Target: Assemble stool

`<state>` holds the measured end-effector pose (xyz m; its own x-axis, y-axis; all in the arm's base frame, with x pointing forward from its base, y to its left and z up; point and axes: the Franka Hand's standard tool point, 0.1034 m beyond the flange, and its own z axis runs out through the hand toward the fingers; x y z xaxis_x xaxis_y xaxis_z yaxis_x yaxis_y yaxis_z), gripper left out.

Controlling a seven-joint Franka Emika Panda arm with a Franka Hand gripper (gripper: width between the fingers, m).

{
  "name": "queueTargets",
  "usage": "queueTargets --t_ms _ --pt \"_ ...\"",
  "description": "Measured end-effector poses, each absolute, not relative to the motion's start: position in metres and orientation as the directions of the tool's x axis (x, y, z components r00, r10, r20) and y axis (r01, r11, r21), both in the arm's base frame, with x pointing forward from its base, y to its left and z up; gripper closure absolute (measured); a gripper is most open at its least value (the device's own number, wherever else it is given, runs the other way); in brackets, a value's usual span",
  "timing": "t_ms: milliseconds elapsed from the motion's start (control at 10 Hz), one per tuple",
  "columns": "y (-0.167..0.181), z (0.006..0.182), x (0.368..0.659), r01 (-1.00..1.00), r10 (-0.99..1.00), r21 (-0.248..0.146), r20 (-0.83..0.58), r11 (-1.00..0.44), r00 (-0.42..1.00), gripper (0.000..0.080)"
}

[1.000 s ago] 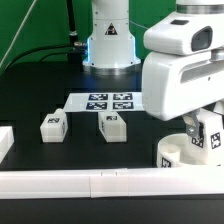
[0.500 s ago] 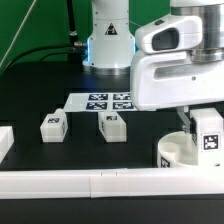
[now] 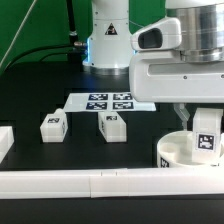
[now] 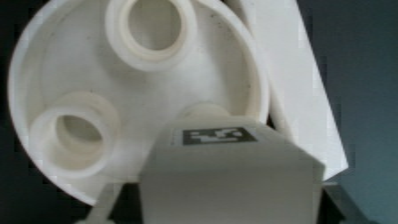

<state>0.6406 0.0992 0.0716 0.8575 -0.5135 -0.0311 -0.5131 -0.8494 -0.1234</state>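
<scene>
The round white seat drum (image 3: 172, 150) stands on the black table at the exterior view's right. It fills the wrist view (image 4: 80, 90) with two round holes showing. My gripper (image 3: 203, 122) is shut on a blocky white leg (image 3: 207, 138) and holds it upright at the drum's right side, its tag facing the camera. In the wrist view the leg (image 4: 222, 175) hangs just over the drum's edge. I cannot tell whether it touches the drum. Two more tagged legs (image 3: 53, 126) (image 3: 112, 127) stand on the table to the left.
The marker board (image 3: 108, 102) lies flat behind the two loose legs, in front of the arm's base (image 3: 108, 45). A long white rail (image 3: 100, 183) runs along the front edge. A white block (image 3: 4, 142) sits at the far left.
The held leg has turned while staying upright over the drum's side. The arm's hand has turned in the picture. The loose legs have not moved.
</scene>
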Motion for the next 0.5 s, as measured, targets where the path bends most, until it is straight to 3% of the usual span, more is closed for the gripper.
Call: queueTargets --t_ms 200,400,500 --pt "0.0999 0.0717 0.6407 -0.630 -0.629 -0.122 -0.051 -0.767 0.776 0.0462" --pt "0.1045 0.0701 0.6397 -0.813 -0.812 -0.124 -0.070 -0.569 0.579 0.0462" --pt "0.1062 0.0694 0.6397 -0.908 -0.905 -0.130 -0.110 -0.397 0.412 0.0462"
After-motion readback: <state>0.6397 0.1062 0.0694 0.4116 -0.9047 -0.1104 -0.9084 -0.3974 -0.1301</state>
